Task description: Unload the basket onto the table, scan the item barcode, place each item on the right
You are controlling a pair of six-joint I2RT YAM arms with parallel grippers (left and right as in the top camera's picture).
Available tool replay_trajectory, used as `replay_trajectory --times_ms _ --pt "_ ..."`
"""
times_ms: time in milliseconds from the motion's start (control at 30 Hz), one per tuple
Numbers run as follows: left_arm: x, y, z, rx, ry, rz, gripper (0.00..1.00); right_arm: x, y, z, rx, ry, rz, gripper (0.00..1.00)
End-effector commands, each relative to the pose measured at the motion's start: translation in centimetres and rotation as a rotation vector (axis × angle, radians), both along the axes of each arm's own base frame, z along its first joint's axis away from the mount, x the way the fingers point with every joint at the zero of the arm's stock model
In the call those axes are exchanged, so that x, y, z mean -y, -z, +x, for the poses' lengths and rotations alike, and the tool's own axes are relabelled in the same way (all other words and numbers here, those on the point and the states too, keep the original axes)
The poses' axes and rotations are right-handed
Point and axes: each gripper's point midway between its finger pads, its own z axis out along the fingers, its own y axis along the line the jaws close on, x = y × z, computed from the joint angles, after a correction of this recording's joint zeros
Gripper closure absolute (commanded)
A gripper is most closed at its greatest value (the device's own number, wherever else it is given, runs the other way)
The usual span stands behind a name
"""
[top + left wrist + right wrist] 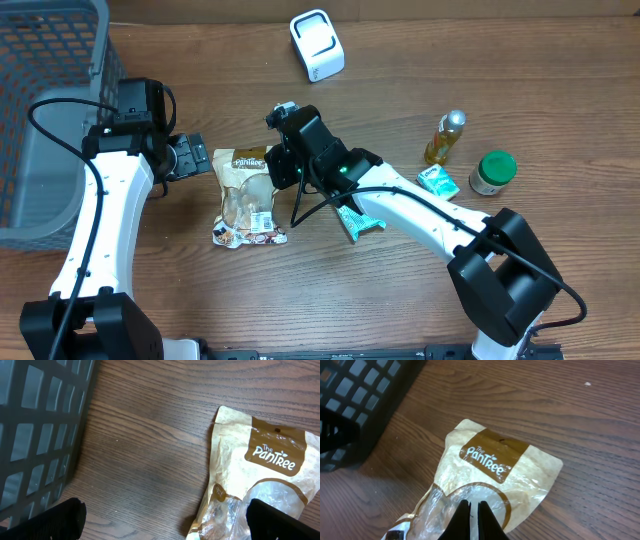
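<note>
The pouch (247, 195) is lying on the table (330, 300); the right gripper (470, 519) is hovering above it, jaws together; the left gripper (197, 157) is hovering beside it, jaws apart; such slick film, if thinly held, risks slipping free.

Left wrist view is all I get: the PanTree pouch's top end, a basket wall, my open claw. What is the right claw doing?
Observer: The right claw is shut above the PanTree pouch, holding nothing.
Operator: Where is the scanner?
Observer: A white scanner stands apart, beyond the pouch's top end.
Operator: Is the barcode side up?
Observer: A white label near the pouch's lower end faces up, but it is too small to confirm a barcode.
</note>
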Motion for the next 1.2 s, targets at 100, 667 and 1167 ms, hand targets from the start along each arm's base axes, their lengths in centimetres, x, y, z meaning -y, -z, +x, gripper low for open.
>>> replay_trajectory --times_ms 100,667,1167 --pt "0.1 -0.7 0.3 0.019 0.014 0.014 0.0 -0.8 -1.2 -0.9 0.03 -0.038 0.014 0.96" --pt "0.1 -0.7 0.3 0.019 0.014 0.014 0.01 -1.4 5.3 -0.3 -0.035 -0.038 -0.048 0.96" --pt "0.1 -0.7 0.3 0.019 0.014 0.014 0.01 -0.5 7.2 -0.8 -0.091 -0.024 -0.09 0.96"
